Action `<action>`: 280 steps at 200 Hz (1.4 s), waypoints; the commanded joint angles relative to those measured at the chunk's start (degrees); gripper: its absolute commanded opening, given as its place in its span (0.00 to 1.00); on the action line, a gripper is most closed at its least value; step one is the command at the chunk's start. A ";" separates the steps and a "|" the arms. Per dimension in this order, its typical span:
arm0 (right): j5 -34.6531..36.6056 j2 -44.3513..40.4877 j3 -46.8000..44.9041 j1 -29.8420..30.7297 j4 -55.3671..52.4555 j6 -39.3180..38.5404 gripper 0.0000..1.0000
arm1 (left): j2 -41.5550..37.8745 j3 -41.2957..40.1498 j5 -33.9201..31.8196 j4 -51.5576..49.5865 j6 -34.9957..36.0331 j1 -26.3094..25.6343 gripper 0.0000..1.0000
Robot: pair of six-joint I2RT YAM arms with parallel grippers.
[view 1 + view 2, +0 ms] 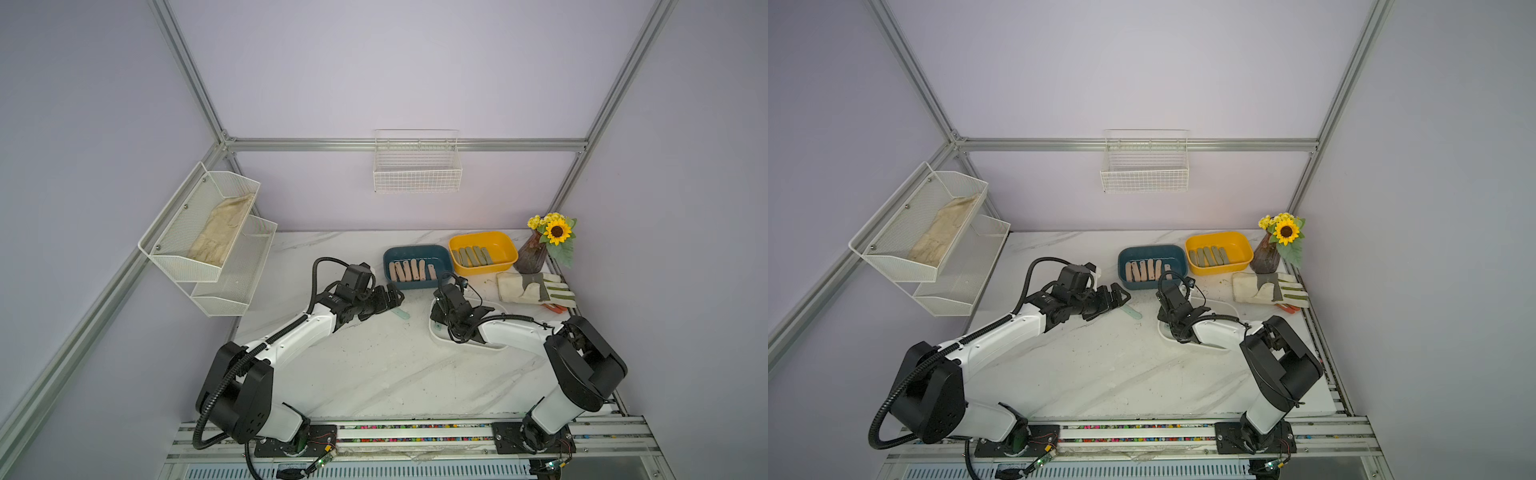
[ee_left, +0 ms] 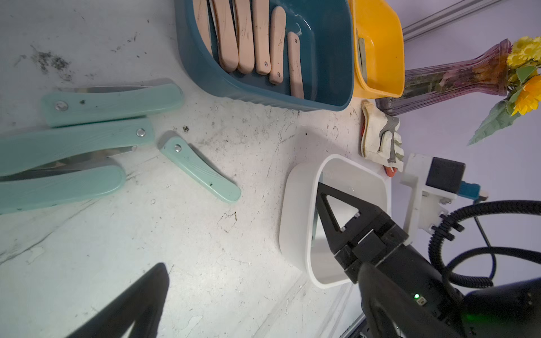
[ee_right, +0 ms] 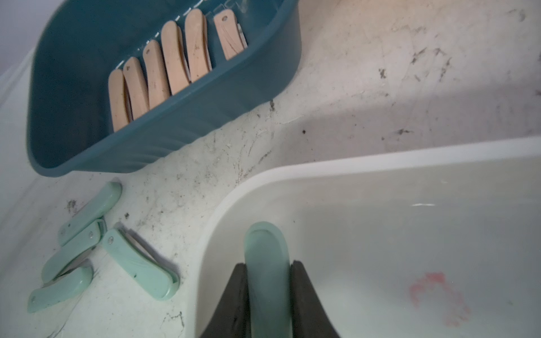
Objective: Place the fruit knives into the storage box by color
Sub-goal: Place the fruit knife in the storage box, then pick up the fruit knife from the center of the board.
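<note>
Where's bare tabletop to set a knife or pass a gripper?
Widest: front table between arm bases. Also back-left, between wire shelf and blue box. Crowded: loose mint knives by the left gripper; yellow box, vase, glove back-right; right gripper holds a mint knife inside the white box.

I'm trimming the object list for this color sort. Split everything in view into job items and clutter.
Job: mint green knives on the table; mint green knife in the right gripper; peach pink knives in the blue box; olive knives in the yellow box; white box.
Clutter: striped work glove; sunflower vase; wire wall basket; mesh shelf with a cloth.
</note>
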 commanded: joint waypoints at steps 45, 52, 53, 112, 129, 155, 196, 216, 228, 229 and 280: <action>-1.55 1.86 0.14 -0.71 1.56 -0.60 0.43 | -1.43 5.69 -0.39 1.54 -0.95 -0.69 1.00; -1.67 1.09 0.27 -0.83 1.06 -0.67 0.46 | -1.55 5.56 -0.45 1.59 -0.95 -0.69 1.00; -1.68 0.92 0.27 -0.86 1.02 -0.71 0.46 | -1.54 5.54 -0.45 1.61 -0.95 -0.69 1.00; -2.76 -9.79 5.28 -1.16 -6.21 -8.59 0.55 | -5.30 4.77 -2.75 -0.62 0.72 -0.31 1.00; -5.49 -9.26 8.59 -1.15 -6.82 -14.77 0.55 | -6.27 4.22 -3.34 -1.76 1.61 0.63 1.00; -11.34 -4.88 14.10 -0.10 -6.91 -21.08 0.55 | -7.92 2.51 -3.11 -3.03 2.37 3.62 1.00; -12.26 7.46 24.46 5.06 -10.10 -27.42 0.56 | -12.90 -1.51 -2.63 -4.79 3.09 10.31 1.00; -11.01 13.46 28.62 6.83 -11.83 -28.67 0.58 | -15.48 -3.36 -3.41 -4.53 3.61 12.25 1.00; -10.91 16.47 30.56 7.41 -12.46 -28.86 0.60 | -16.32 -3.92 -3.36 -4.44 3.62 13.03 1.00; -10.91 16.70 30.80 7.48 -12.56 -28.91 0.60 | -16.39 -3.95 -3.35 -4.43 3.62 13.07 1.00; -9.76 24.23 34.26 8.70 -13.62 -29.33 0.64 | -16.27 -4.06 -1.55 -4.72 3.03 13.81 1.00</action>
